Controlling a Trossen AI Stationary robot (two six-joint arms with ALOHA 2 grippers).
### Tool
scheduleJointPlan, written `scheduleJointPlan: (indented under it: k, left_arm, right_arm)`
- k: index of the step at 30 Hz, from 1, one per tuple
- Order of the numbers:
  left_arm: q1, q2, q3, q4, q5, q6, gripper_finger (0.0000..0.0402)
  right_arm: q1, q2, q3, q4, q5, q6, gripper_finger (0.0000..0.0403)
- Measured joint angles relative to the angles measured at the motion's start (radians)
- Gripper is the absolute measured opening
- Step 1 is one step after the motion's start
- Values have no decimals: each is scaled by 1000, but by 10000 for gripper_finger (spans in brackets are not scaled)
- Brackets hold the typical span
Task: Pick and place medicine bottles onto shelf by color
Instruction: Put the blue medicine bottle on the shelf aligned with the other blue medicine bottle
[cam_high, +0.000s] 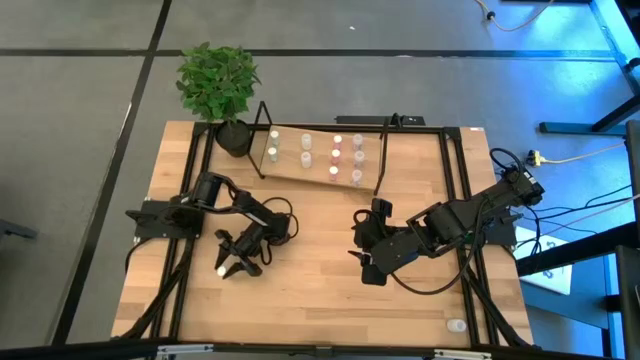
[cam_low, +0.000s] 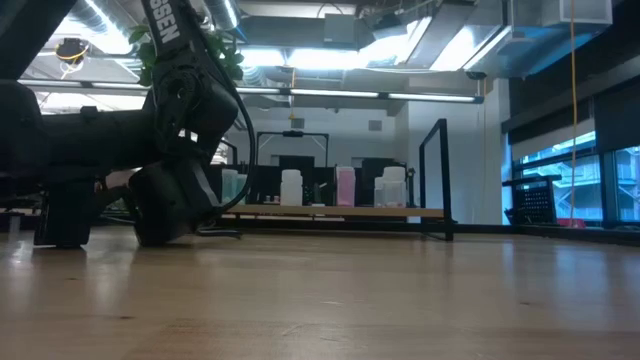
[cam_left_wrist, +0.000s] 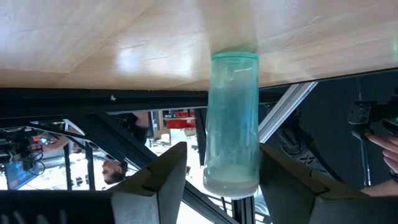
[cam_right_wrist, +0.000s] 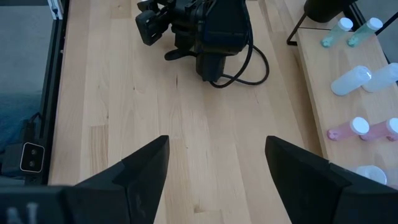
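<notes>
The left pincer (cam_high: 228, 266) is low over the near-left part of the tabletop (cam_high: 320, 300). A teal-tinted bottle (cam_left_wrist: 233, 121) stands between its fingers (cam_left_wrist: 158, 180); the left wrist view shows a gap on both sides, so the jaws are parted and nothing is held. The right pincer (cam_right_wrist: 217, 168) hovers wide and empty at mid-tabletop. The shelf (cam_high: 290, 172) lies at the far edge beside a potted plant (cam_high: 218, 85), carrying roughly 10 bottles. 1 stray bottle (cam_high: 456, 325) sits near the front right corner.

Handling assessment: the teal-tinted bottle appears light, rigid, smooth plastic, tall and narrow, so easily tipped. Recommended grip is mid-body, square across the cylinder, with moderate pressure.
</notes>
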Motion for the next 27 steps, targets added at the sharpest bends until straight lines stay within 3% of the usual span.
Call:
scheduleJointPlan:
  k: [16, 22, 27]
  left_arm:
    - [0, 2, 17, -26, 2, 20, 235]
    - [1, -6, 76, -70, -108, 18, 236]
    - [2, -8, 91, -101, -126, 11, 237]
  right_arm:
    - [0, 0, 0, 0, 0, 0, 267]
    - [0, 0, 0, 0, 0, 0, 267]
    - [0, 0, 0, 0, 0, 0, 267]
